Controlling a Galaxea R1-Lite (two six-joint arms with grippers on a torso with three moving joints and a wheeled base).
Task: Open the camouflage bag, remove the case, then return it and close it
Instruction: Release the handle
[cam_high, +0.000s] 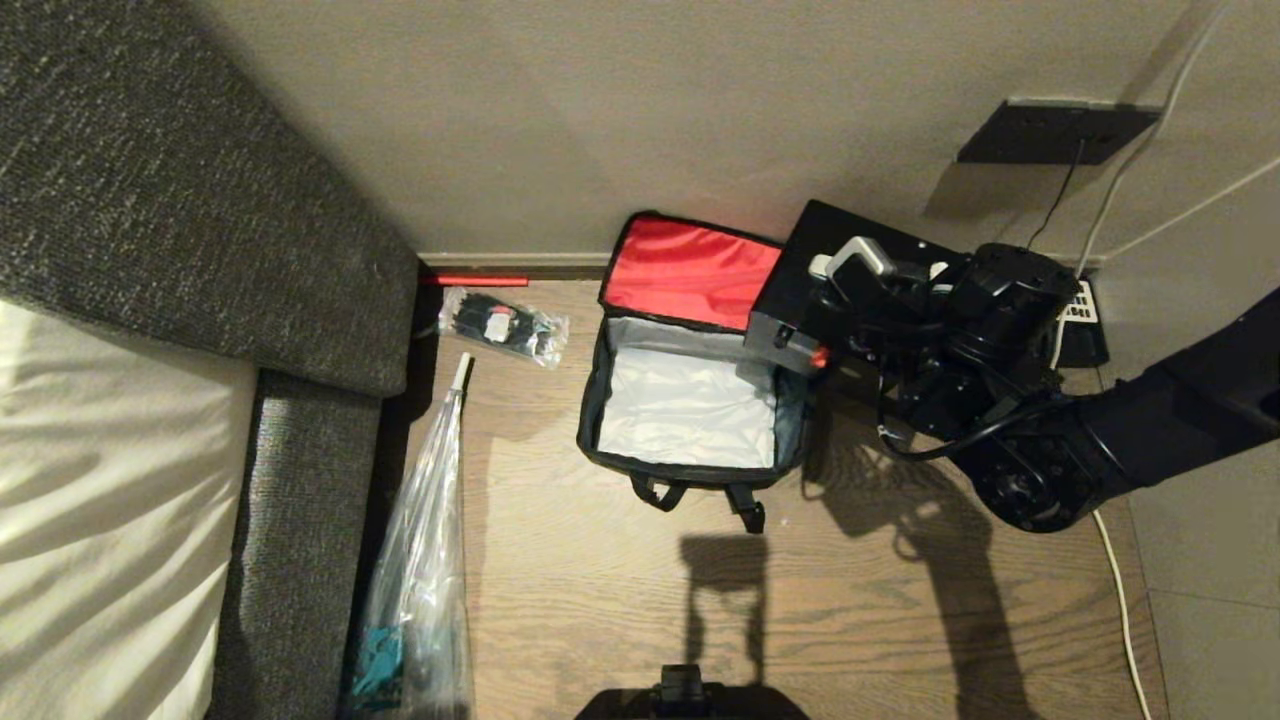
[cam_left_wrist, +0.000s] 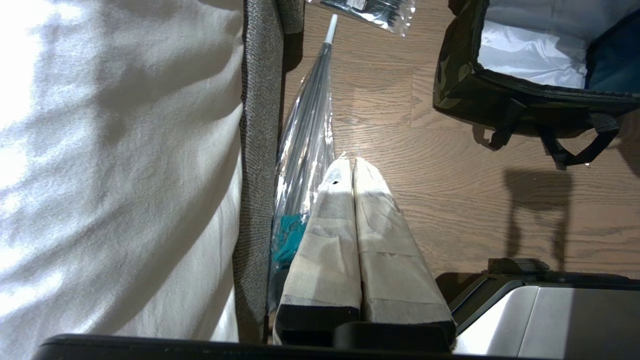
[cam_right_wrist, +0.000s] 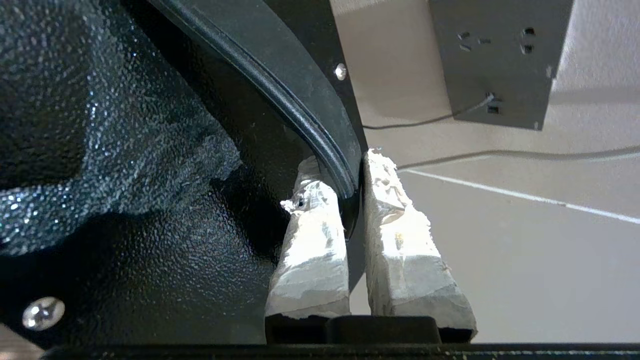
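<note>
Nearest, the left gripper hangs low over the wooden floor close to the robot's base, its two taped fingers pressed flat together with nothing between them. Just beside it, along the grey upholstered edge of the bed, lies a clear folded umbrella with a teal handle, its white tip pointing toward the wall.

Further out, the camouflage bag sits upright on the floor near the wall edge, mouth wide open. Its red-lined flap is folded back and leans against the skirting, the pale silvery lining of the inside is bare, and its black straps trail on the floor on the side toward the robot. To the bag's left, near the corner where the bed meets the wall, lies a small clear packet of black items.

At the bag's right rim, the right gripper pinches the black carrying handle of the case between its taped fingers. The case is out of the bag, held tilted in the air above the bag's far right corner, its lower corner overlapping the rim in the head view.

Beyond it, a dark socket plate on the wall feeds thin cables down toward the floor.
</note>
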